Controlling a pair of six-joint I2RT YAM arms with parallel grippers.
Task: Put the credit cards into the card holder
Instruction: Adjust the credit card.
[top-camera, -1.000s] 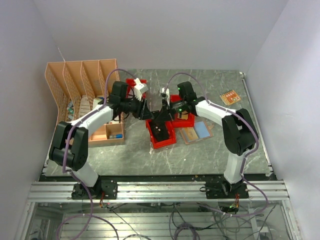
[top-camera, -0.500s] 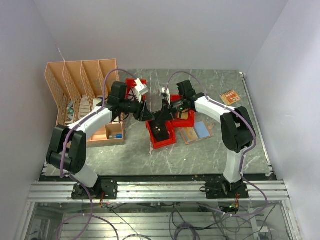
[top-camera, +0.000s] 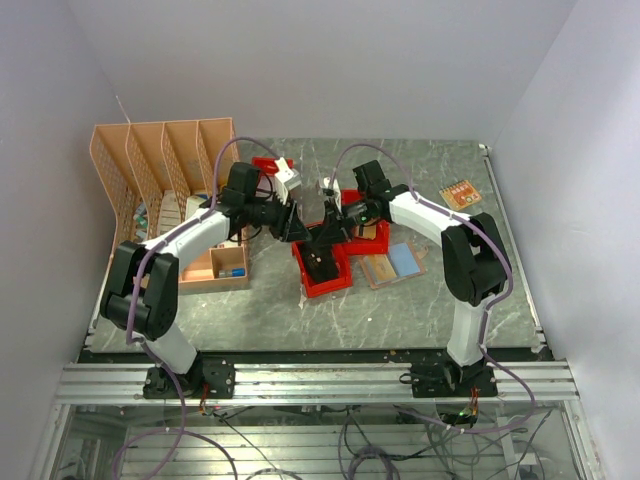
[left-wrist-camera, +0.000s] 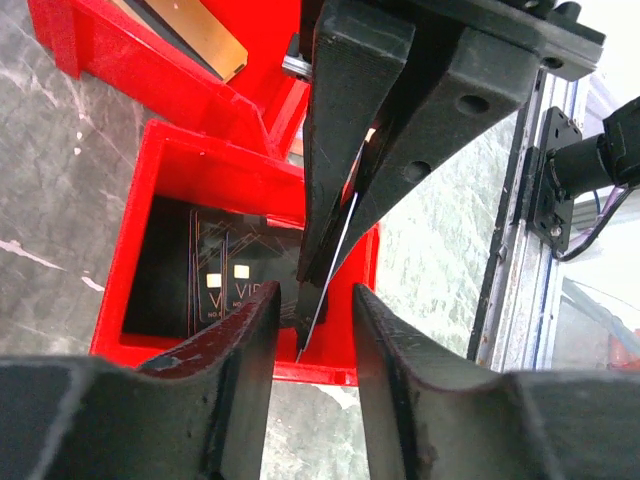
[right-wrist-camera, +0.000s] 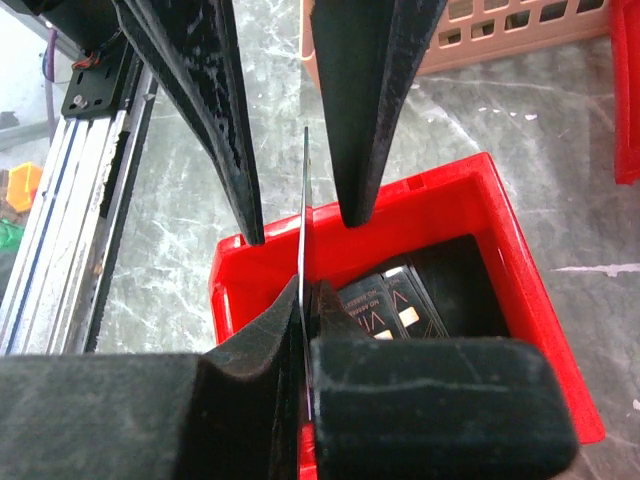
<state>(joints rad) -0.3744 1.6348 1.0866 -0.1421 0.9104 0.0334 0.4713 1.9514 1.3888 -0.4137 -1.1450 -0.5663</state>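
Credit card (right-wrist-camera: 303, 190), edge-on, sits clamped in the closed right claw (right-wrist-camera: 305, 292). Its free end lies between the parted jaws of the left claw (left-wrist-camera: 312, 300).

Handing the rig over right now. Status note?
Right gripper: shut on one card, edge-up over the red bin.
Left gripper: jaws open, straddling that card, not gripping.
Card holder: open on the table right of the bin, light blue card on it.
Dark cards lie in the bin; a tan card sits far right.
Done: no card clearly seated. Left: load them all.
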